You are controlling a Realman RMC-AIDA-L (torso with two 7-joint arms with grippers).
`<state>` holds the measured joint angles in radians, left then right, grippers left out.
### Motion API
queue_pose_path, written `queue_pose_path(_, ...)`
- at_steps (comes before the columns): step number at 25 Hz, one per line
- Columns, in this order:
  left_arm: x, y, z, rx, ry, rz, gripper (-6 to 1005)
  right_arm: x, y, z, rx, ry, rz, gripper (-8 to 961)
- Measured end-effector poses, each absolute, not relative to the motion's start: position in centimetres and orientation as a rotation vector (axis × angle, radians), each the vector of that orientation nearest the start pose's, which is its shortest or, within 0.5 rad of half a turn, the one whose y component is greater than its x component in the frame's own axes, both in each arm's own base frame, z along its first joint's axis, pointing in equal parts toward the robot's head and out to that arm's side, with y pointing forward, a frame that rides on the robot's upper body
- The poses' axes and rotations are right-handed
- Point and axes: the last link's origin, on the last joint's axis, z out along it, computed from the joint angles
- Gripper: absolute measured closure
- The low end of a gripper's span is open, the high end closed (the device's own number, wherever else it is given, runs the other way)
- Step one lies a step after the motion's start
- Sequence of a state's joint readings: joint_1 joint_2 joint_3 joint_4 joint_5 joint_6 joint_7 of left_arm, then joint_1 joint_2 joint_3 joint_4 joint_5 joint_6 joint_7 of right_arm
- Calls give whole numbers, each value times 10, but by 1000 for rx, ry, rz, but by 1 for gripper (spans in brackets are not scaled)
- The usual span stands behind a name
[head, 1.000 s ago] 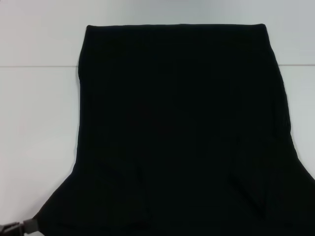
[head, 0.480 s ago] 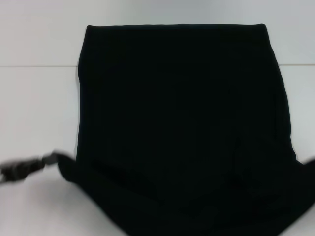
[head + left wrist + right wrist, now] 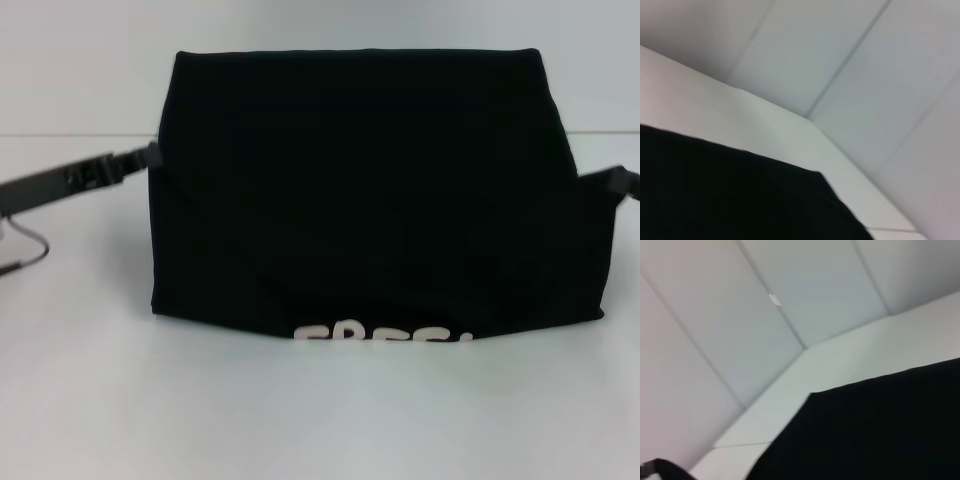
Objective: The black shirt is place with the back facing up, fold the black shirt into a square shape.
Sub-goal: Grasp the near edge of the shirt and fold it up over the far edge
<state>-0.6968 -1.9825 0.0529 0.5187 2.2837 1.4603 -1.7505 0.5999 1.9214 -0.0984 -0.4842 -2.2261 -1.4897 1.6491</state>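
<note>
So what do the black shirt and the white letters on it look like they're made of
The black shirt looks like soft matte cloth, probably knit cotton: it drapes and folds without shine. The white letters at its near edge look like a flat opaque print, possibly vinyl or ink; only their tops show.

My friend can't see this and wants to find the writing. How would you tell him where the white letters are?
Find the white table, then the big black shirt lying across its middle, with the left gripper and the right gripper at its two sides. Follow the shirt's near edge to the white letters peeking out; they are the only white marks on the black cloth.
</note>
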Motion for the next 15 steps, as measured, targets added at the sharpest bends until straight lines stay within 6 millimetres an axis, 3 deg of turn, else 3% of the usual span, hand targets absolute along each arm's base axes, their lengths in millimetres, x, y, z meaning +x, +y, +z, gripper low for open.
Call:
queue_pose_path(7,-279,420,54,-2101,-1193,-838,949,313,410,67,-2059,1176,729,871)
queue_pose_path(15,-270,447,42,-2037,-1127,-734,941,296,448,50,-1972,1135,586,866)
